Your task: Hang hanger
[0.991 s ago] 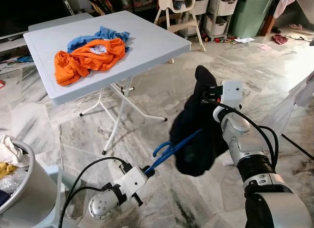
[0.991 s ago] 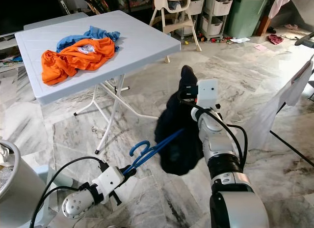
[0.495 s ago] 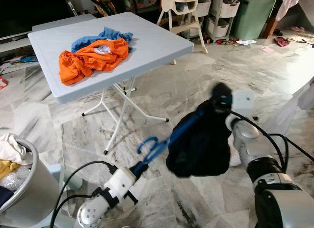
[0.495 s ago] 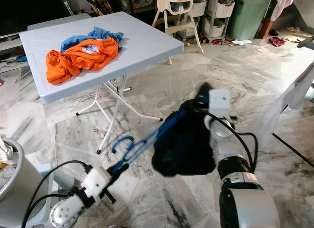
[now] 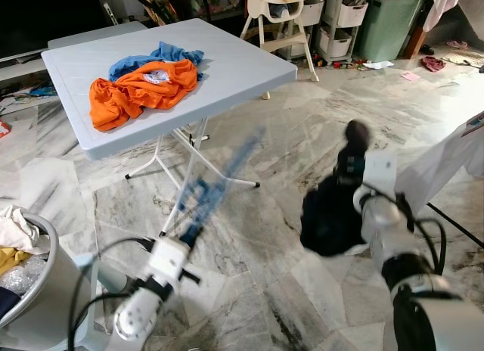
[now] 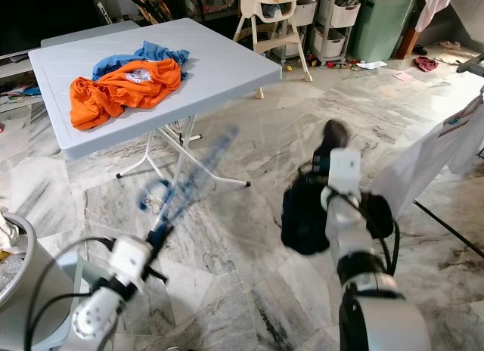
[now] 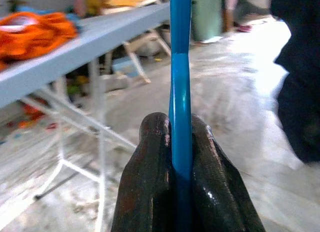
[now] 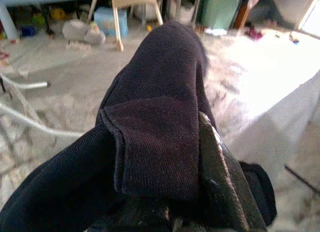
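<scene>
**Hanger and garment parted, held in separate pincers**

Since the earlier frames, the blue plastic hanger (image 5: 214, 186) has come out of the dark navy garment (image 5: 330, 215); the two are now well apart, where before the hanger's far end sat inside the cloth. The hanger is motion-blurred and points up and away from the left pincer (image 7: 181, 142), which is clamped on its shaft, black fingers (image 7: 152, 167) pressed to either side of the blue rod. The right pincer (image 8: 165, 212) grips a folded edge of the garment, the cloth draped over its fingers and bunched below it, above the marble floor (image 5: 272, 290).

Beyond the left pincer stands the pale grey folding desk (image 5: 234, 63), carrying a crumpled orange shirt (image 5: 140, 90) with a blue cloth (image 5: 162, 54) touching its far side. To the right pincer's right hangs a white sheet (image 5: 446, 158). Near the left arm sits a round basket of laundry (image 5: 19, 249).
</scene>
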Controlling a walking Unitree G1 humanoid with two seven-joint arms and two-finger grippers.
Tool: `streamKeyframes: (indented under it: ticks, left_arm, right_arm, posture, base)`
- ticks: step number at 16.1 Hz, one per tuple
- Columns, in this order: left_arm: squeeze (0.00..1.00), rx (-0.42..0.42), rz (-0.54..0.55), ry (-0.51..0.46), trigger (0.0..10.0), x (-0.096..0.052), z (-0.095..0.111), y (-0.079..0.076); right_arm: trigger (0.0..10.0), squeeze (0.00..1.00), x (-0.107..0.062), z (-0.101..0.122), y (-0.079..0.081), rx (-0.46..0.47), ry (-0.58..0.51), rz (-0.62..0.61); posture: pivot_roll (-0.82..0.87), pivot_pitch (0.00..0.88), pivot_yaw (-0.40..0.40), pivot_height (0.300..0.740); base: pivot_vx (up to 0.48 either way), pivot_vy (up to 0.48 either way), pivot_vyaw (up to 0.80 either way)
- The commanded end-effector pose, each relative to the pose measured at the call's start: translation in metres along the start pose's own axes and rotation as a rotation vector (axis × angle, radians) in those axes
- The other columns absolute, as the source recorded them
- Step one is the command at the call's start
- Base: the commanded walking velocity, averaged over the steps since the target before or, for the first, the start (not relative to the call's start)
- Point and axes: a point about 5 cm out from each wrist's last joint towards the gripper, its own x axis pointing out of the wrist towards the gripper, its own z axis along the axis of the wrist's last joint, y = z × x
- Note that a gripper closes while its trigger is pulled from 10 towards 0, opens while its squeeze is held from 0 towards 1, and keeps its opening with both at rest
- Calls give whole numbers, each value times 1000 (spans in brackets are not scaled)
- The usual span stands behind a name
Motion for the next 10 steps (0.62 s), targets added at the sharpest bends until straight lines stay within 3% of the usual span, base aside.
streamKeyframes:
  ticks: [1, 2, 3, 4, 6, 7, 8, 10]
  left_arm:
    - [0, -18, 61, 20, 2235, 1, 0, 6]
    - [0, -70, 173, 74, 4980, 2, -4, 13]
    - [0, -90, 224, 107, 9373, 1, -7, 16]
    - [0, -123, 283, 119, 10000, 0, -6, 19]
    - [0, -141, 279, 129, 10000, 1, -1, 18]
    - [0, -145, 292, 120, 10000, 1, 4, 19]
    - [0, -152, 323, 116, 10000, 2, 8, 20]
    - [0, -121, 428, 149, 10000, 1, 17, 30]
  right_arm:
    - [0, 0, 0, 0, 3, 15, -2, 12]
    - [0, 0, -8, -16, 8, 22, 23, 57]
    - [0, 0, -12, -19, 10, 20, 13, 79]
    - [0, 0, -17, -18, 12, 18, -23, 96]
    - [0, 0, -23, -14, 16, 52, -60, 137]
    - [3373, 0, -26, -10, 21, 75, -71, 177]
    - [10000, 0, -29, -2, 25, 55, -105, 198]
    - [10000, 0, -40, 21, 33, 66, -220, 224]
  posture:
    - [-63, 0, 34, 740]
    - [-60, 0, 33, 740]
    - [-60, 0, 33, 740]
    - [-60, 0, 33, 740]
    - [-63, 0, 34, 740]
    - [-65, 0, 36, 740]
    - [-67, 0, 38, 740]
    - [-74, 0, 44, 740]
  base:
    - [0, 0, 0]
    - [0, 0, 0]
    - [0, 0, 0]
    - [0, 0, 0]
    - [0, 0, 0]
    - [0, 0, 0]
    - [0, 0, 0]
    - [0, 0, 0]
